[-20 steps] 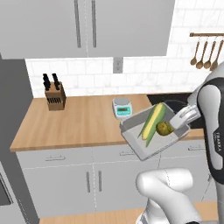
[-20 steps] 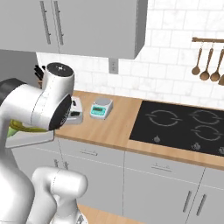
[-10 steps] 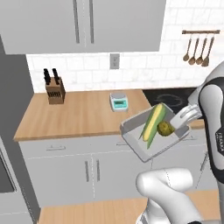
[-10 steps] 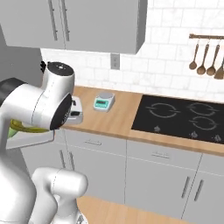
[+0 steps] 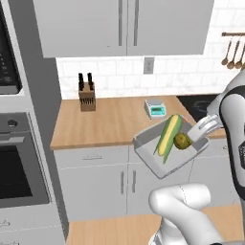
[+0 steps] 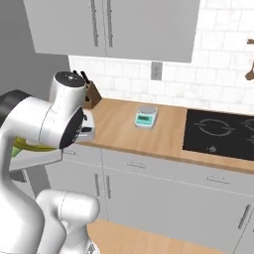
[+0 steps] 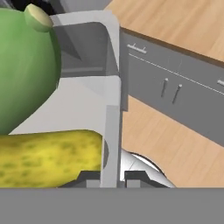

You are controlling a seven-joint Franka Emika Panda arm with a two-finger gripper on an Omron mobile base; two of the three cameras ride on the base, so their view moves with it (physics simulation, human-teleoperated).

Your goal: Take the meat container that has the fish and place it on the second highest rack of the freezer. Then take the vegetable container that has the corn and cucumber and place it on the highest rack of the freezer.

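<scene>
Claw [image 7: 111, 177] clamped on the vegetable container's [image 5: 148, 155] rim, tray tilted in open air before the counter's [image 5: 110, 124] front edge.

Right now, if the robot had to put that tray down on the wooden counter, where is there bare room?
The counter is bare between the knife block and the kitchen scale, out to the front edge. Its right end is tighter, with the scale beside the black cooktop.
</scene>
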